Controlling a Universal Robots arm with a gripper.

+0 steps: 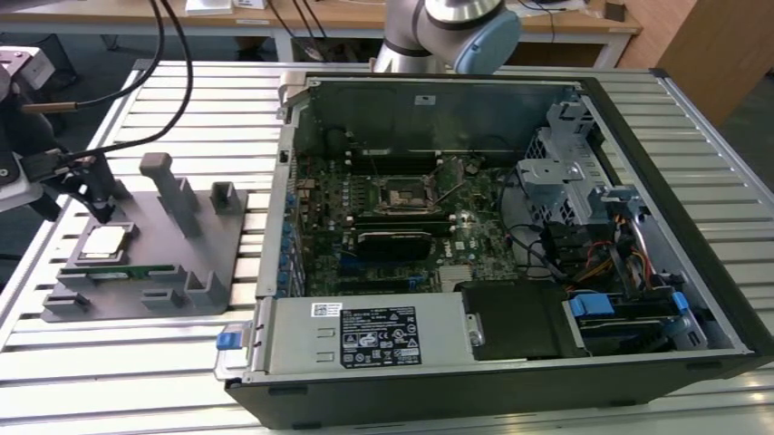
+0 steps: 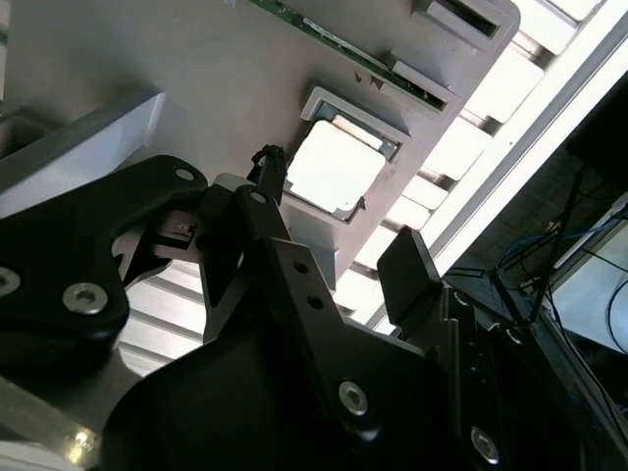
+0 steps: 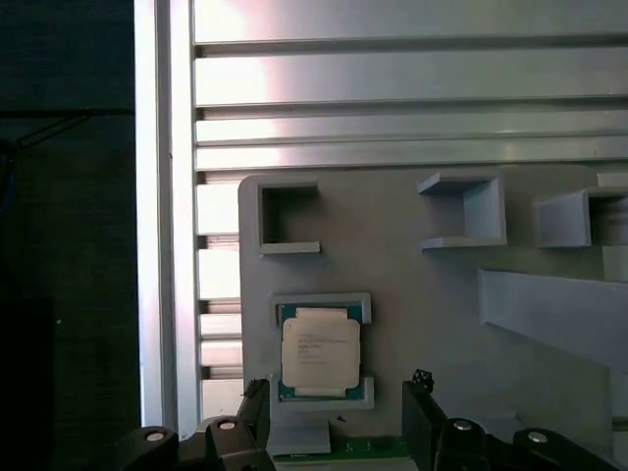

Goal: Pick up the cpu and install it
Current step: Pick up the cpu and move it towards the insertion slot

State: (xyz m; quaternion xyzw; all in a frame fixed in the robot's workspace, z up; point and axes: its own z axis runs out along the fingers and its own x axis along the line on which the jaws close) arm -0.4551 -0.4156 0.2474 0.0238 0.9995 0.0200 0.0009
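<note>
A grey tray sits on the slatted table, at the exterior view's left. The cpu lies flat in a square framed recess of the tray, silver top up. A green memory stick lies in a slot just beside that recess. The tray's other pockets and upright blocks hold nothing.

To the exterior view's right, the open case holds the board, with its socket near the middle. A power supply sits along the case's near edge, and coloured cables run at the right side.

The supply carries a black label with white print and a white sticker beside it. A small white tag is stuck on the case's back wall. In the first wrist view, the cpu shows a few lines of dark print on its top plate.

The gripper hangs over the tray with its fingers spread. In the first wrist view, the gripper has one finger to each side of the recess, set wider than the chip and not touching it. In the second wrist view, the gripper stands above the cpu, with the chip just past the fingertips and nothing held.
</note>
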